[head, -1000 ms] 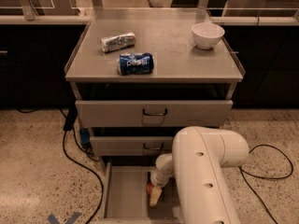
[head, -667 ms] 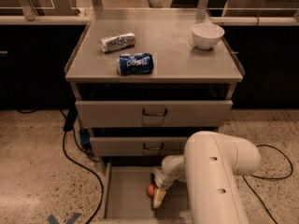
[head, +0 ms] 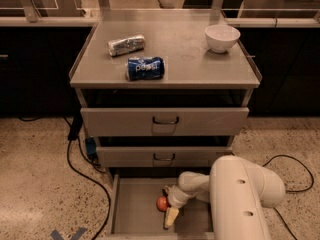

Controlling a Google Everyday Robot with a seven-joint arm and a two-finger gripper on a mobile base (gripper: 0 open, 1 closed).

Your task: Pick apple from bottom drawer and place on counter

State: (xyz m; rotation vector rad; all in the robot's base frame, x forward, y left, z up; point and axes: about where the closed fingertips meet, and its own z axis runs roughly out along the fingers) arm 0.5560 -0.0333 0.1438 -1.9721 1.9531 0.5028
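The task is at its start, by my judgement: the apple (head: 161, 203) lies on the floor of the bottom drawer (head: 134, 211), which is pulled open, and nothing of it is on the counter (head: 187, 59) yet. The gripper (head: 168, 207) is down inside that drawer, right against the apple on its right side, at the end of the white arm (head: 242, 199) that reaches in from the lower right. The gripper is open and has not closed on the fruit. What is left, as I read it, is securing the apple, lifting it clear of the drawer and past the two shut upper drawers (head: 165, 121), and setting it down on top. The counter offers bare room along its front edge toward the right front corner and in its middle. A blue soda can (head: 145, 68) lies on its side near the front edge, left of centre; a slim silver can (head: 126, 44) lies behind it toward the left edge; a white bowl (head: 222, 37) stands near the right rear corner. Around the cabinet are a speckled floor (head: 35, 184), black cables (head: 75, 159) and dark cabinets behind.
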